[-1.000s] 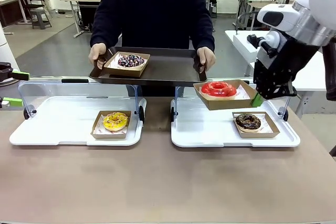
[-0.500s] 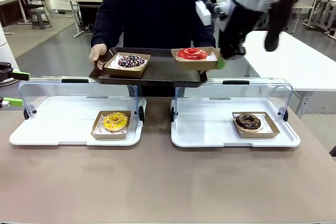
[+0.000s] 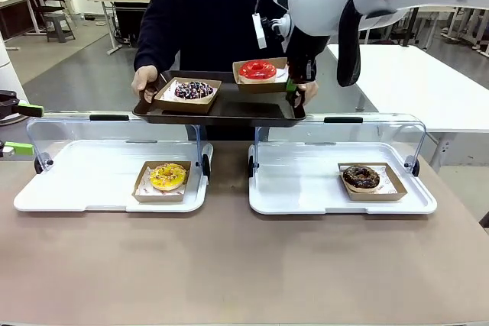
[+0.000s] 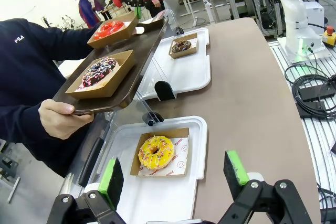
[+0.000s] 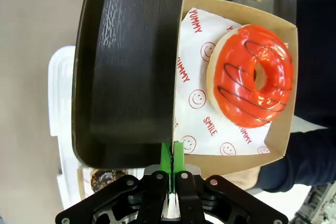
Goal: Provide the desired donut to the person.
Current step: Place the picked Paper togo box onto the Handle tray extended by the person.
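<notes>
The room is an open lab with other workbenches and chairs behind, and in front of me a brown desk (image 3: 229,265) carries two white trays with clear hinged lids standing open. At the far side the person (image 3: 221,13) holds a dark serving tray (image 3: 229,108) out over the desk edge with both hands, level, as if to receive.

The right pincer (image 3: 291,91) is clamped tight on the near rim of a cardboard box (image 5: 278,77) that carries the red-glazed donut (image 3: 257,70). Its green pads pinch only that thin wall, which keeps the fingers clear of the icing. The box hangs over the right part of the serving tray; I cannot tell whether its base rests there. The person's hand (image 3: 309,91) grips the tray's right end just beside the pincer, so room is tight there.

A box with a dark sprinkled donut (image 3: 192,90) already sits on the tray's left part, apart from the red one. On the desk, a yellow donut (image 3: 167,176) lies in the left white tray (image 3: 46,196) and a chocolate donut (image 3: 361,177) in the right one (image 3: 290,196).

The left pincer (image 4: 173,174) hangs wide open and empty, near the left tray, well out of the way.
</notes>
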Action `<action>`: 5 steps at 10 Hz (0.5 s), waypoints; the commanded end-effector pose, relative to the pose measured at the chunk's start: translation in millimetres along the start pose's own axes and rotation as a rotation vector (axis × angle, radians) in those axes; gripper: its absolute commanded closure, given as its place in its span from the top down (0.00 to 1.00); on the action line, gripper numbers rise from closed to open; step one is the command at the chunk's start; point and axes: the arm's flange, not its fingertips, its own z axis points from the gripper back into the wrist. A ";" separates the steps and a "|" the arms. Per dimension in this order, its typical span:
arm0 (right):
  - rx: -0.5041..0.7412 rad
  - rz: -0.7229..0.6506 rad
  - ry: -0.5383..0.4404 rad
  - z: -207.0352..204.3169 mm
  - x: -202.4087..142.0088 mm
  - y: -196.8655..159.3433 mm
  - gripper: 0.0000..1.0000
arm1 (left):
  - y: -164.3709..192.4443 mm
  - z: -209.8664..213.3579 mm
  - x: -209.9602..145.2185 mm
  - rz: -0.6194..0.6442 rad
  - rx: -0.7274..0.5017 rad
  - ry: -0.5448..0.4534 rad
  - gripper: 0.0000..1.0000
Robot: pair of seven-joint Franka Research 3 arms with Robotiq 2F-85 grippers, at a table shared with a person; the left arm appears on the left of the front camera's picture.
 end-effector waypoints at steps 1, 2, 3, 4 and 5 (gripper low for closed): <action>0.026 -0.041 -0.024 -8.9 3.5 -6.9 0.01 | 0.6 -0.4 -0.8 -0.012 0.013 -0.020 1.00; 0.040 -0.047 -0.034 -15.7 0.6 -10.2 0.01 | 0.6 -0.4 -0.8 -0.012 0.013 -0.020 1.00; 0.064 -0.047 -0.076 -21.2 -4.1 -14.2 0.01 | 0.6 -0.4 -0.8 -0.012 0.013 -0.020 1.00; 0.050 -0.062 -0.074 -23.5 -7.5 -16.4 0.01 | 0.6 -0.4 -0.8 -0.012 0.013 -0.020 1.00; 0.061 -0.047 -0.107 -25.2 -9.5 -18.8 0.60 | 0.6 -0.4 -0.8 -0.012 0.013 -0.020 1.00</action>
